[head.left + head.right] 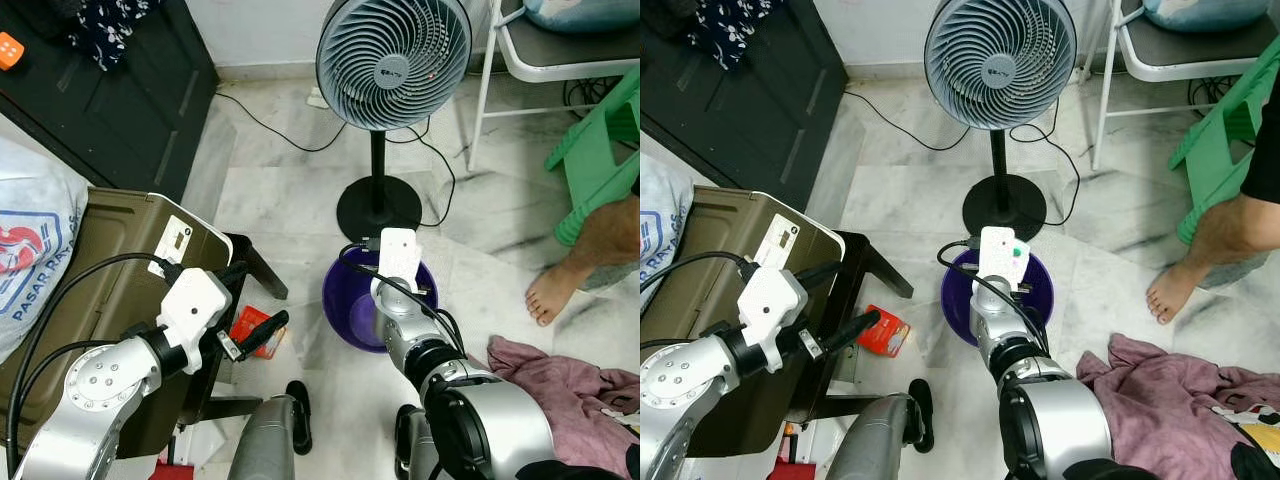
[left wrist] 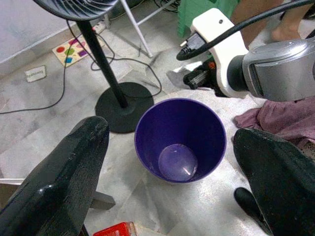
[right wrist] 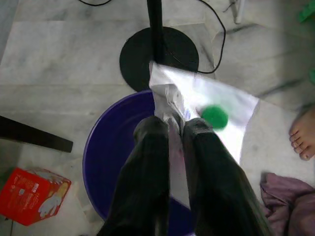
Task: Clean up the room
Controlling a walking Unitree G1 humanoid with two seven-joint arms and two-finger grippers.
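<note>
— What is the right gripper (image 3: 176, 129) doing?

— Its two black fingers are pressed together on a thin white wrapper (image 3: 216, 128) with a green dot. It holds this wrapper above the purple bucket (image 2: 180, 139), near the far rim.

— And where does the bucket stand?

— On the marble floor (image 1: 290, 190), just in front of the round black base of the standing fan (image 1: 393, 60).

— What about the left gripper (image 1: 262, 304)?

— It is raised on the left side, and its fingers (image 2: 59, 182) are wide apart with nothing between them. It points toward the bucket.

— Are there other things on the floor?

— Yes. A small red box (image 1: 255, 330) lies left of the bucket, beside a black stool (image 1: 855, 270). A pink cloth (image 1: 1170, 400) lies to the right. A person's bare foot (image 1: 555, 290) is near the cloth, next to a green plastic stool (image 1: 595, 150).
</note>
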